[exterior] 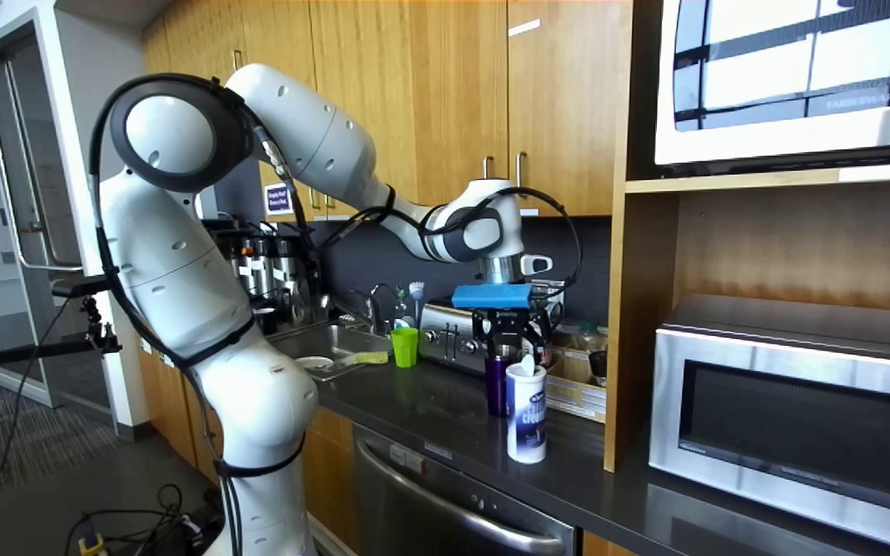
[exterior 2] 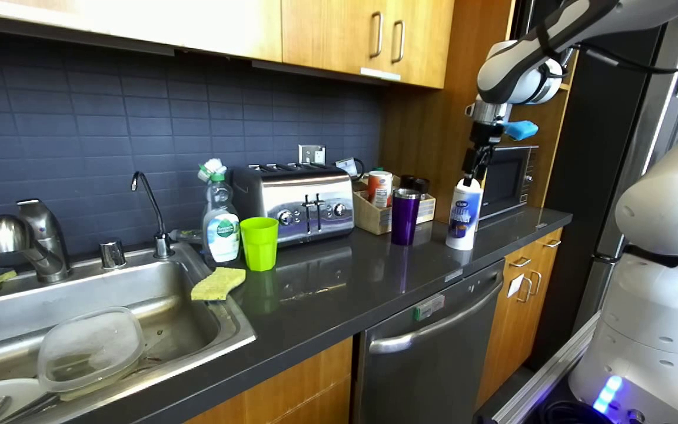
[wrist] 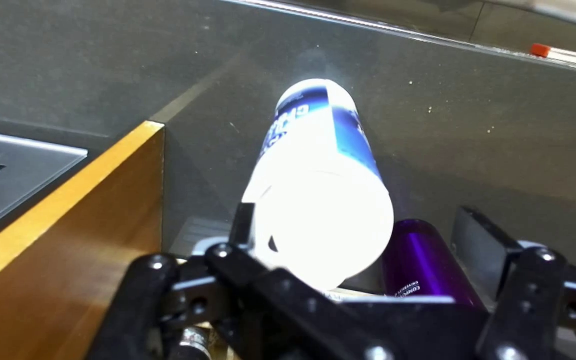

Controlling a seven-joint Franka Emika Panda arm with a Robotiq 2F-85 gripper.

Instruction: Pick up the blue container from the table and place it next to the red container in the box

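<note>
- On the dark surface [exterior 2: 321, 288], right of the sink [exterior 2: 236, 330]: one white container with a blue label [exterior 2: 464, 215], standing upright.
- Near its top: one gripper [wrist: 360, 230], two fingers set wide apart. In the wrist view the white top shows between them, closer to one finger; contact cannot be told.
- Just left of the container: one purple tumbler [exterior 2: 405, 218], upright.
- Beyond the tumbler, far side: one pale box [exterior 2: 369, 217], holding one red container [exterior 2: 382, 185]; two dark round tops [exterior 2: 421, 186] also show there.
- Further left: one toaster [exterior 2: 309, 206], one green cup [exterior 2: 259, 244], one soap bottle [exterior 2: 222, 229].
- Right, past a wooden panel [exterior: 621, 309]: two microwaves [exterior: 800, 440], one above the other.
</note>
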